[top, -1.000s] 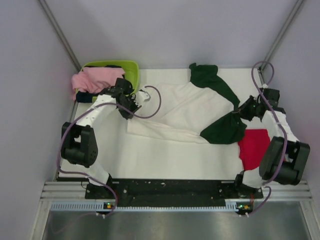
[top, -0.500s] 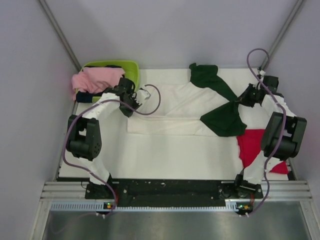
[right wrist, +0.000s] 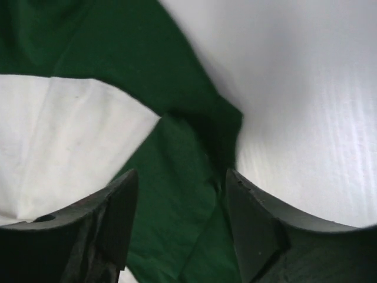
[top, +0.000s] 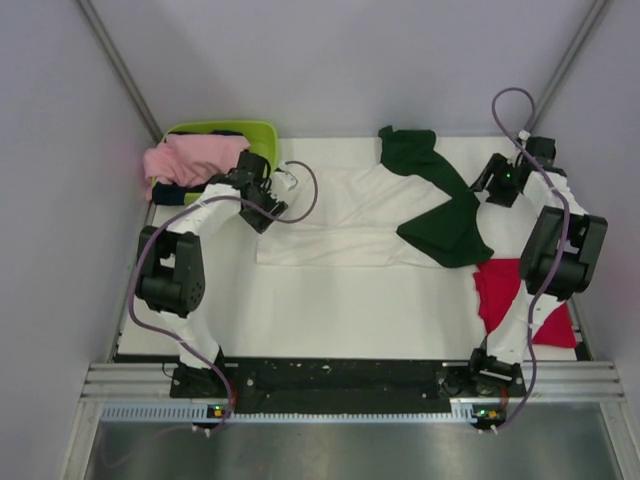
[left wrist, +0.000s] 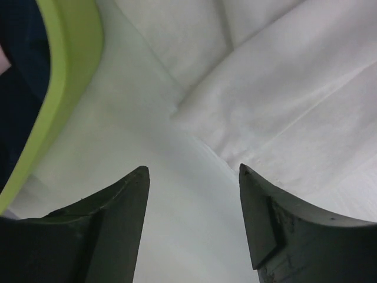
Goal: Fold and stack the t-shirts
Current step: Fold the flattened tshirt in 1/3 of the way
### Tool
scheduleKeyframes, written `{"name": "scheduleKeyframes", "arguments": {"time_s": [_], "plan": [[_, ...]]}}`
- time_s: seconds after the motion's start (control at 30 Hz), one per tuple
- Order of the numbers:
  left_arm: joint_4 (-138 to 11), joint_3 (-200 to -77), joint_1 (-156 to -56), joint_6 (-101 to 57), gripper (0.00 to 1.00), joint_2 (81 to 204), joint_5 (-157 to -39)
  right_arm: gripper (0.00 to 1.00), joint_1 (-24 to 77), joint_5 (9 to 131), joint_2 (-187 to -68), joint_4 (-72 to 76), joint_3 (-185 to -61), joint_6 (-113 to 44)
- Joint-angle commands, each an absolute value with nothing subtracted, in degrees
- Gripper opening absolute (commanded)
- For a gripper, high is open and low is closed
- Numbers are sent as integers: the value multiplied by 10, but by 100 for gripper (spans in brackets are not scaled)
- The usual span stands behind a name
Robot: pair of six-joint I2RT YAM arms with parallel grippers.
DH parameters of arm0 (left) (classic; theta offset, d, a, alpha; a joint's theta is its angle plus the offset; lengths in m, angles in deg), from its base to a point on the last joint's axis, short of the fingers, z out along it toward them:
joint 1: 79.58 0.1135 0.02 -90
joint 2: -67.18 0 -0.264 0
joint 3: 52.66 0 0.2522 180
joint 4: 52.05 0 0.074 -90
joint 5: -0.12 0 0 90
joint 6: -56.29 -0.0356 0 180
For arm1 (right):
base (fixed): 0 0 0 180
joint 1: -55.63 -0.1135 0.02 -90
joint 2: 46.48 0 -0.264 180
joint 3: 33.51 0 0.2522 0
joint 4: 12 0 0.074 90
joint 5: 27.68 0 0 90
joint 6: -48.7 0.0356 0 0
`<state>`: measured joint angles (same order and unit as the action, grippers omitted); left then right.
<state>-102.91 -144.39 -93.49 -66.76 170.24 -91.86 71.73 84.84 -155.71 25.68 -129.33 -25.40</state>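
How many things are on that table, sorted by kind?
Shirts: 2, the white-green shirt and the red shirt
Baskets: 1, the basket
Cloths in it: 2, the pink cloth and the dark cloth
Total: 5

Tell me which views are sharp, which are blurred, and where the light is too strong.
Top external: even, soft light, sharp throughout, only faint shadows. Left wrist: the left claw is dark and blurred, the lime-green basket rim soft too. Right wrist: the dark green sleeve fairly clear, the white table at right almost washed out.
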Motion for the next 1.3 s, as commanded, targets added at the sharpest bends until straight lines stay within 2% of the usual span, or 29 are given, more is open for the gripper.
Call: {"name": "scheduleKeyframes", "arguments": {"time_s": [0.0, 0.07, 0.13, 0.23, 0.3, 0.5, 0.67, 0.77, 0.87, 0.93, 0.97, 1.0, 1.03, 1.1, 1.13, 1.27], "plan": [[-982, -1510, -924, -630, 68, 1697, -861, 64, 714, 660, -1542, 372, -1375, -263], [-998, -1533, -922, -623, 68, 1676, -875, 68, 714, 602, -1491, 385, -1346, -262], [-1017, -1522, -924, -651, 66, 1634, -941, 71, 713, 563, -1417, 384, -1291, -256], [-1037, -1427, -937, -723, 59, 1563, -1062, 70, 714, 558, -1339, 387, -1199, -240], [-1054, -1355, -956, -783, 59, 1534, -1091, 70, 713, 574, -1313, 395, -1151, -234], [-985, -1253, -993, -833, 68, 1544, -1026, 66, 689, 591, -1282, 406, -1077, -221], [-932, -1241, -1001, -841, 68, 1594, -996, 63, 685, 635, -1326, 387, -1056, -210], [-891, -1225, -1002, -845, 66, 1604, -966, 58, 686, 642, -1347, 360, -1051, -210], [-872, -1215, -1001, -840, 56, 1609, -953, 49, 686, 646, -1370, 357, -1066, -208], [-871, -1213, -1001, -833, 44, 1609, -953, 46, 686, 658, -1387, 357, -1070, -209], [-871, -1213, -1001, -829, 34, 1607, -953, 41, 686, 656, -1391, 356, -1067, -211], [-870, -1211, -1001, -826, 20, 1604, -952, 34, 686, 649, -1395, 357, -1063, -213], [-872, -1210, -1001, -825, 2, 1600, -949, 23, 686, 641, -1397, 357, -1062, -220], [-884, -1212, -997, -817, 0, 1588, -923, 3, 687, 632, -1397, 359, -1064, -229], [-903, -1214, -994, -820, 0, 1579, -917, 0, 687, 632, -1394, 361, -1068, -231], [-994, -1212, -981, -844, 0, 1521, -886, 0, 686, 632, -1347, 374, -1066, -234]]}}
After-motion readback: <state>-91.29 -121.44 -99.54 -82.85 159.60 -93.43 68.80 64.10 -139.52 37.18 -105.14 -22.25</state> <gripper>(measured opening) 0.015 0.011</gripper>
